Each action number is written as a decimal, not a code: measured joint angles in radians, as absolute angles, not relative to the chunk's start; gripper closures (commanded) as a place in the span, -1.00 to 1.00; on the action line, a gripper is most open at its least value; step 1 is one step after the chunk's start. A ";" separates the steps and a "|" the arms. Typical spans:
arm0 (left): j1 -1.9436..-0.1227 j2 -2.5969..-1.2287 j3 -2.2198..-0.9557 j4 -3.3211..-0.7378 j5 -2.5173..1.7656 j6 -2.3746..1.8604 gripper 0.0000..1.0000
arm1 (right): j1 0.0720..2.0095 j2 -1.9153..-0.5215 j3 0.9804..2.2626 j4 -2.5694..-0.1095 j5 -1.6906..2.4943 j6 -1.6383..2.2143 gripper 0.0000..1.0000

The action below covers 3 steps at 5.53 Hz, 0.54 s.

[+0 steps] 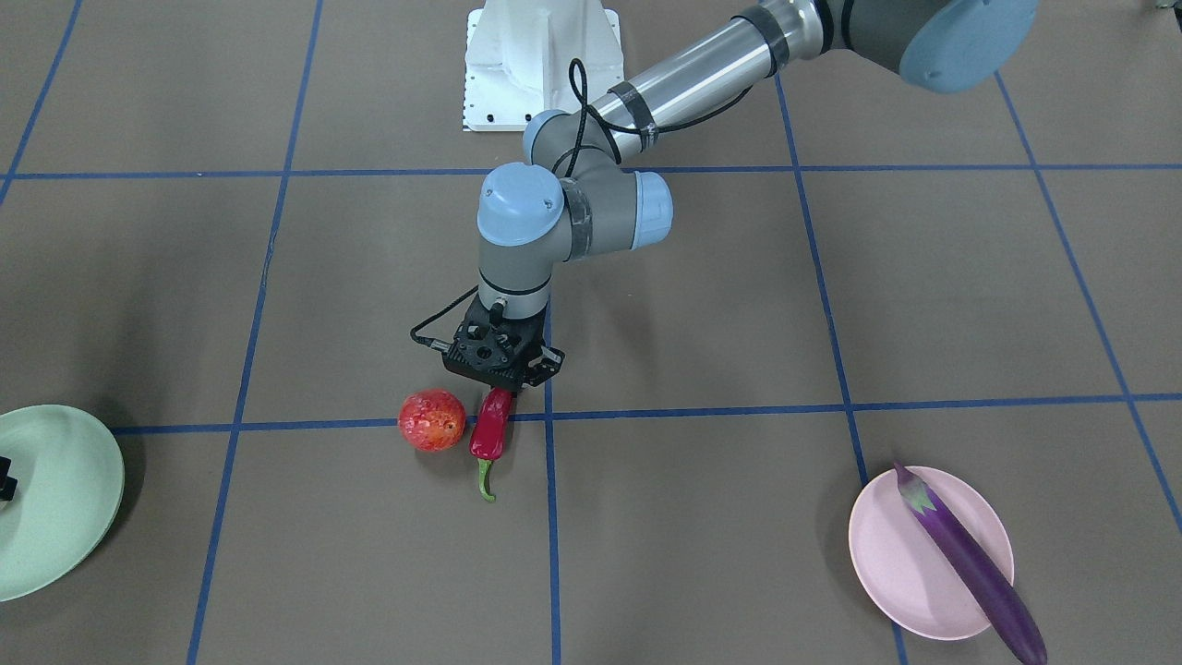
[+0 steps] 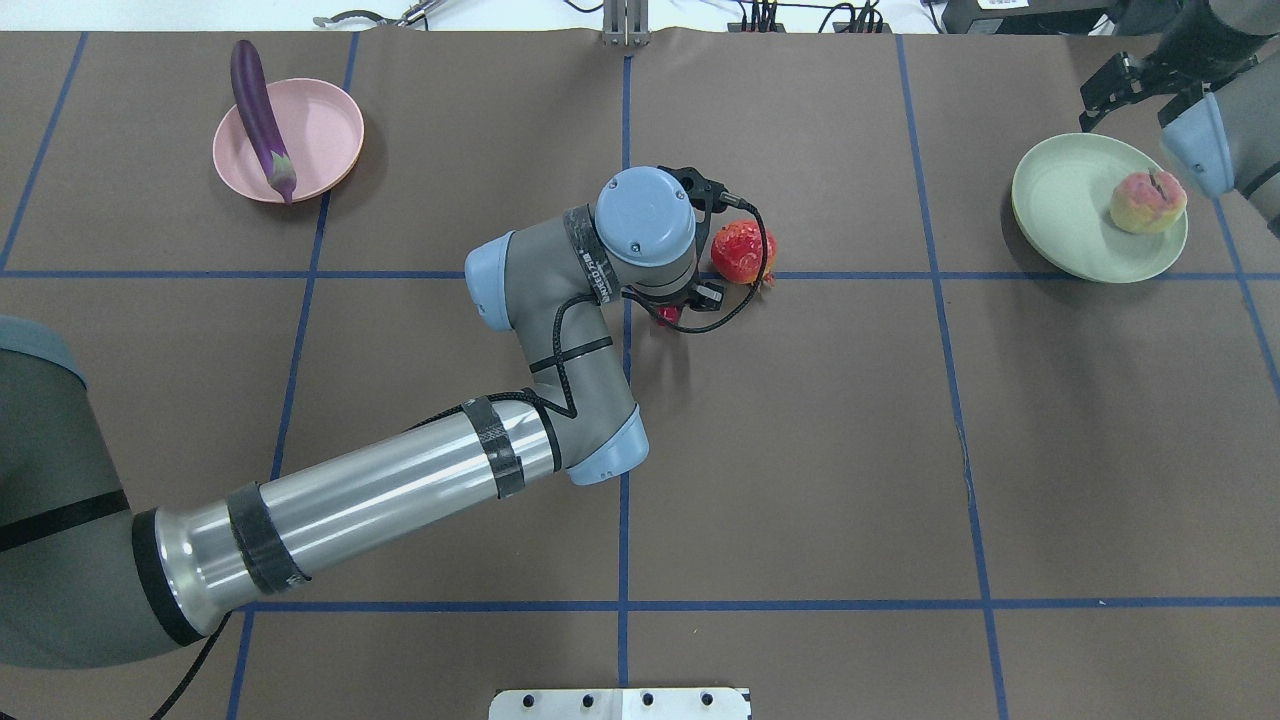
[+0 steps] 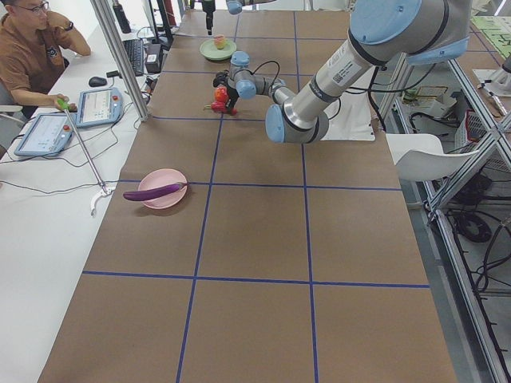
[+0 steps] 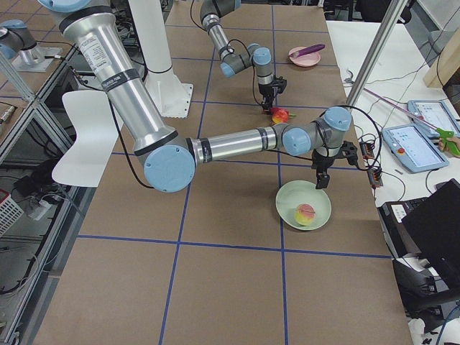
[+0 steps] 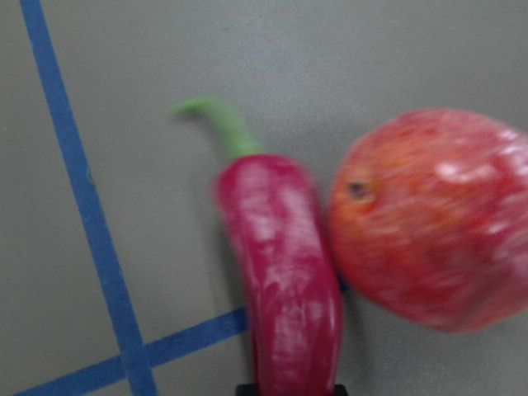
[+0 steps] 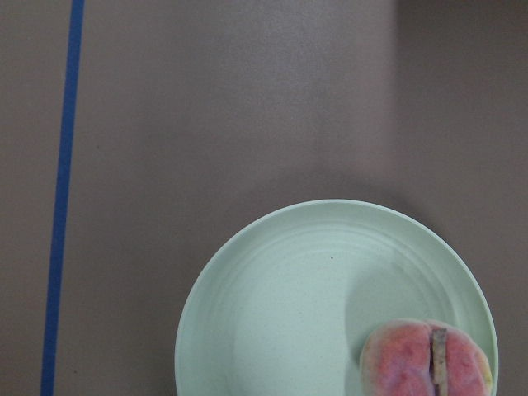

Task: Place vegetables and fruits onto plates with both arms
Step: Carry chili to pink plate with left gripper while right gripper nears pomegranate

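The left gripper (image 1: 503, 374) hangs low over 1 end of the red chili pepper (image 1: 489, 434). I cannot tell whether its jaws clamp it. The chili lies on the table close against the pomegranate (image 1: 432, 420). The right gripper (image 2: 1135, 95), fingers spread apart, hovers by the rim of the mint plate (image 2: 1060, 200), which holds the peach (image 2: 1147, 201). The eggplant (image 1: 965, 559) lies across the pink plate (image 1: 886, 554), 1 end overhanging the rim.

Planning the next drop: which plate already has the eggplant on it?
The pink plate: the eggplant lies across it, one end overhanging the rim. The green plate holds only the peach.
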<state>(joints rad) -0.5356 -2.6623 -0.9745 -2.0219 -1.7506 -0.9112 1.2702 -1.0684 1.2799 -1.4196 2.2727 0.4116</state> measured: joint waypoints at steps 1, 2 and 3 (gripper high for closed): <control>-0.553 -2.661 -0.995 -2.015 -1.758 -0.956 1.00 | 1.255 -1.069 1.308 -1.416 2.291 0.453 -1.00; -0.588 -2.654 -1.028 -1.973 -1.779 -0.980 1.00 | 1.210 -1.069 1.359 -1.410 2.297 0.553 -1.00; -0.644 -2.631 -1.080 -1.901 -1.833 -1.005 1.00 | 1.152 -1.068 1.416 -1.406 2.297 0.661 -1.00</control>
